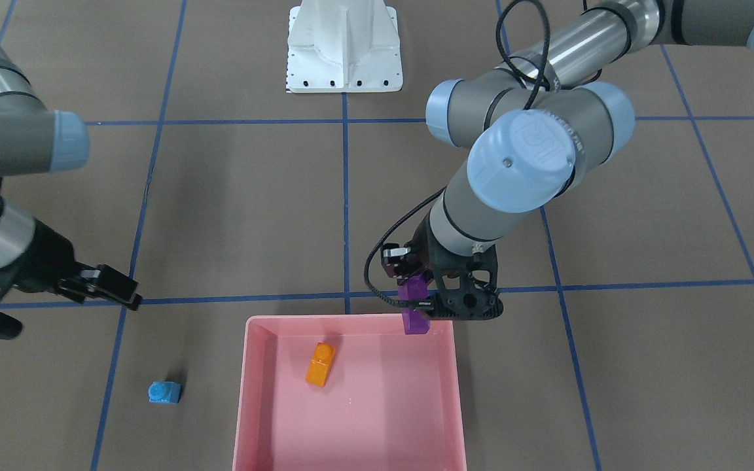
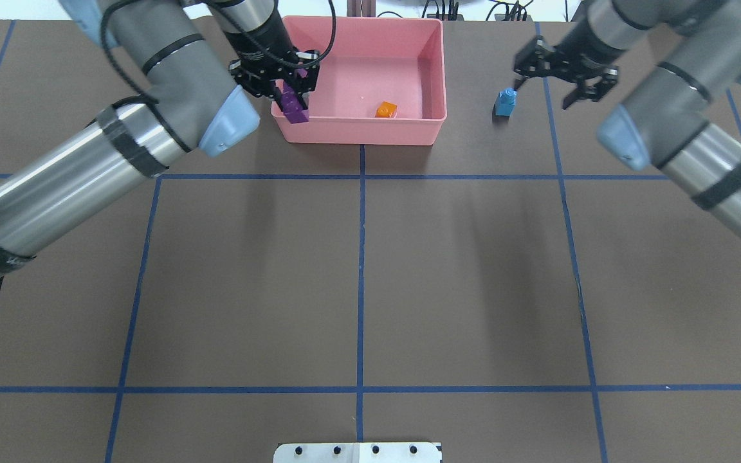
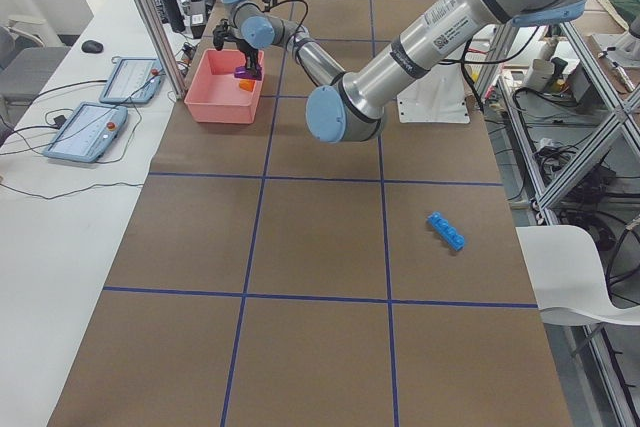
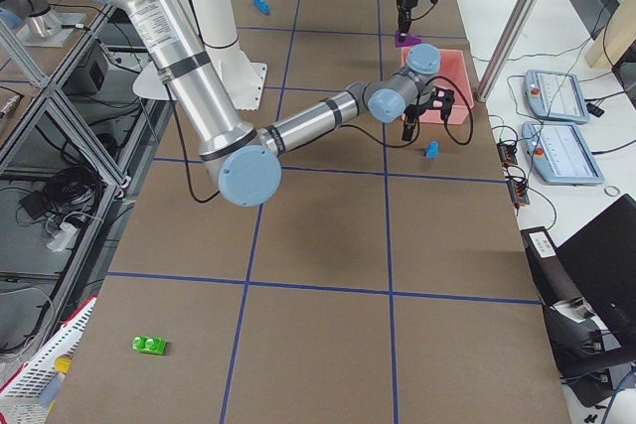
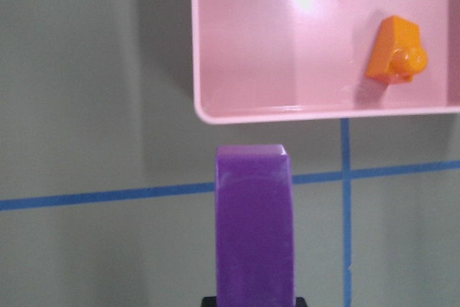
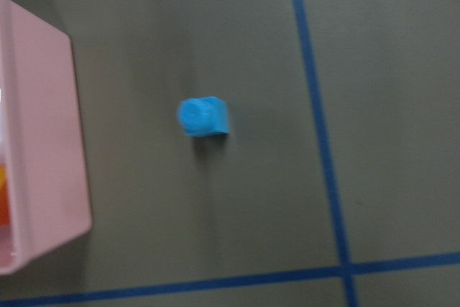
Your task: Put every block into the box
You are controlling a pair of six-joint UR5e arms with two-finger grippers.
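Purple brick (image 2: pixel 294 110), glossy, rectangular, clamped in left gripper (image 2: pixel 289 89); right gripper (image 2: pixel 545 89) jaws apart.

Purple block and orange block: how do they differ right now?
The purple block hangs end-down in the left gripper at a corner of the box; the orange block lies flat inside it. The purple block is gripped; the orange block is free. Both are small glossy bricks.

Count: one box (image 1: pixel 246 392), five blocks.
Blocks: one orange (image 1: pixel 319 364), one purple (image 1: pixel 415 322), one light-blue (image 1: pixel 165 392), one long blue (image 3: pixel 446 231), one green (image 4: pixel 150 345).
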